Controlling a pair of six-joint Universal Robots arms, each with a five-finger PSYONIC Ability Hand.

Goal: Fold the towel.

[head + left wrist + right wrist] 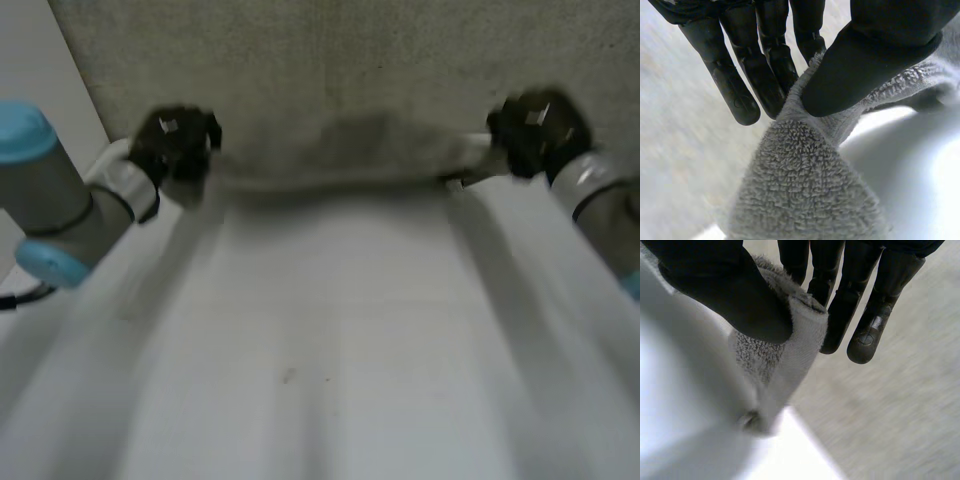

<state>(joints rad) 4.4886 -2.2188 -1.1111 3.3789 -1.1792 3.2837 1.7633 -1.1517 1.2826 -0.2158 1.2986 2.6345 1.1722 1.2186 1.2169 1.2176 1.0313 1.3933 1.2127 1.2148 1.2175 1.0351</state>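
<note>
A grey terry towel (350, 60) is held up in the air above the far part of the white table (320, 340). Its near edge is lifted and stretched between my two hands. My left hand (172, 142) pinches the towel's near left corner (805, 150) between thumb and straight fingers (740, 95). My right hand (535, 130) pinches the near right corner (795, 335) the same way, with the thumb pressing the cloth against its fingers (867, 335). The edge between them sags and bunches a little in the middle (370, 150).
Bare white table surface reaches from the towel's lifted edge to the near side. My grey arms with light-blue caps (25, 130) come in at both sides.
</note>
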